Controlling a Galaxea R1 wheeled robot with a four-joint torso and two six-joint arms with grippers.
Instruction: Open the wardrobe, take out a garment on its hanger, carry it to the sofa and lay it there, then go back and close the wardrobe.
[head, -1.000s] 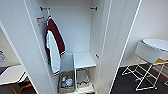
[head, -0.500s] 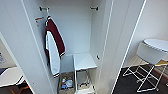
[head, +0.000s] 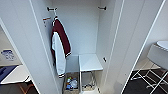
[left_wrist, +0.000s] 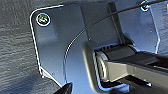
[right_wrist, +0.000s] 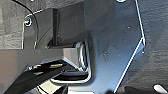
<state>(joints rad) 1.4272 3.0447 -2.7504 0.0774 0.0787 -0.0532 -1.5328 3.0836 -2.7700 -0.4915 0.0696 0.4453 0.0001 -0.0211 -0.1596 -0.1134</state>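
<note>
A: Where is the wardrobe (head: 30, 47) right now?

B: Straight ahead in the head view, at twelve o'clock, with both white doors swung open. The left door runs down toward seven o'clock, the right one toward five.

A: What hangs inside?

B: A maroon jacket (head: 60, 47) with white trim, on a hanger (head: 55, 15) hooked at the left rail bracket, at about eleven o'clock. It hangs close against the left inner wall. I can't make out a white T-shirt apart from the jacket's pale parts.

A: And lower down?

B: A white shelf (head: 90, 62) sits at the right of the interior, near six o'clock. Below it and just to its left is a basket (head: 70, 83) with small mixed items that are too blurred to name.

A: Anything outside the wardrobe?

B: A white round table (head: 160, 51) on thin crossed legs at four o'clock, over a dark floor (head: 140, 86). At eight o'clock, past the left door, a pale flat surface with something blue beside it.

A: The grippers?

B: Both stand open. Both wrist views show the robot's own dark plate and bar above dark grained flooring.
</note>
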